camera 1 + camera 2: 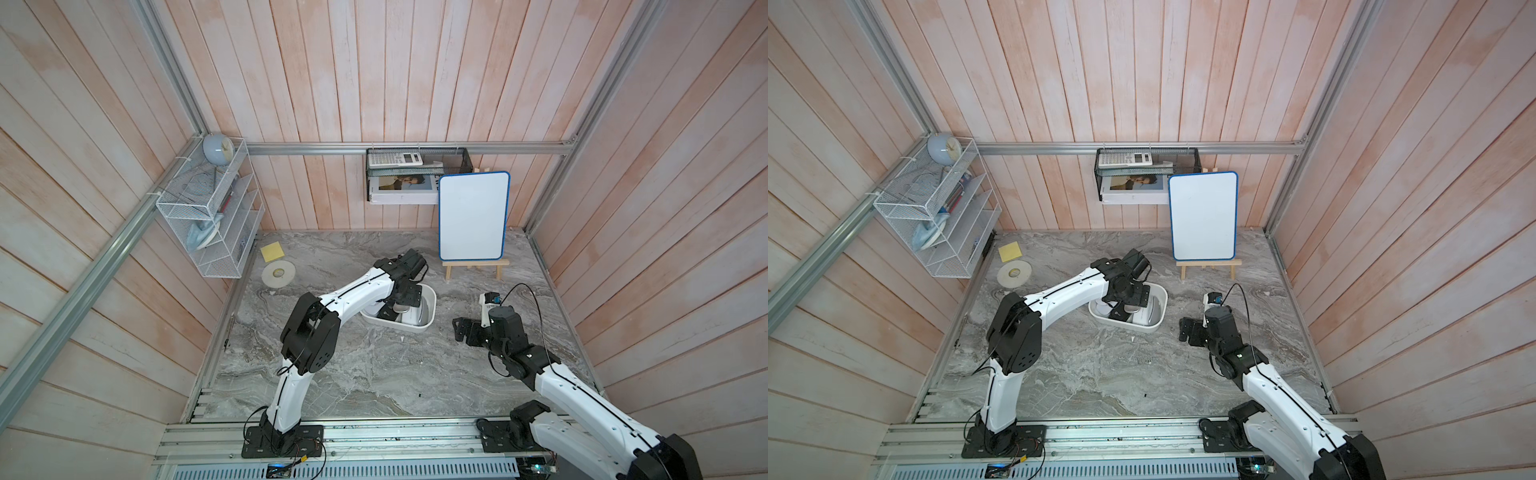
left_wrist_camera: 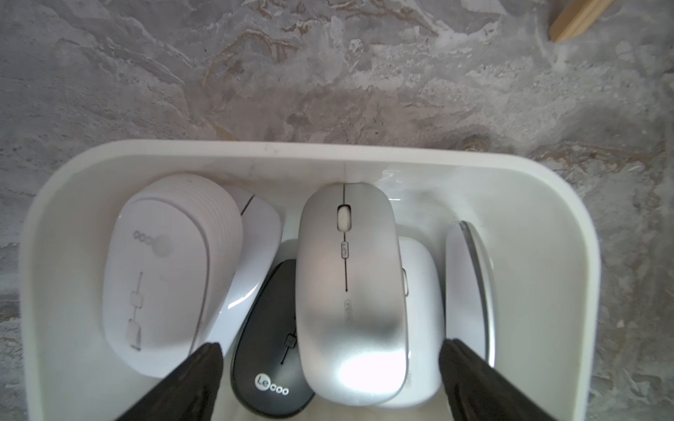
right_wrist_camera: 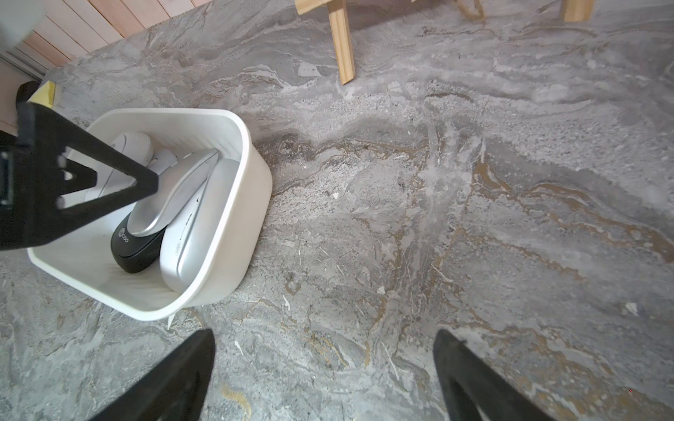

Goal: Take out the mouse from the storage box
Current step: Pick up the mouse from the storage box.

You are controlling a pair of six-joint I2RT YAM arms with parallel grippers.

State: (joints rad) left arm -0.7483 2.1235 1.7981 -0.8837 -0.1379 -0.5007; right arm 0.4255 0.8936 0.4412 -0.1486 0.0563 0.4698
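Note:
The white storage box (image 1: 429, 327) (image 1: 1158, 322) (image 2: 291, 150) (image 3: 233, 248) sits mid-table and holds several mice. A silver mouse (image 2: 350, 291) (image 3: 171, 197) lies on top, over a black Lecoo mouse (image 2: 270, 364) (image 3: 135, 251). A white ribbed mouse (image 2: 164, 277) lies at one side, and a white one (image 2: 468, 291) stands on edge against the wall. My left gripper (image 2: 330, 355) (image 1: 399, 308) (image 1: 1128, 309) is down in the box, open, its fingers either side of the silver and black mice and touching neither. My right gripper (image 3: 324, 339) (image 1: 461, 329) hovers open over bare table beside the box.
A blue-framed whiteboard (image 1: 473, 216) on a wooden easel (image 3: 343, 47) stands behind the box. A yellow note pad (image 1: 272, 252) and a white disc (image 1: 278, 274) lie at the back left. A white wire rack (image 1: 208, 216) and a black mesh tray (image 1: 449, 160) hang on the walls.

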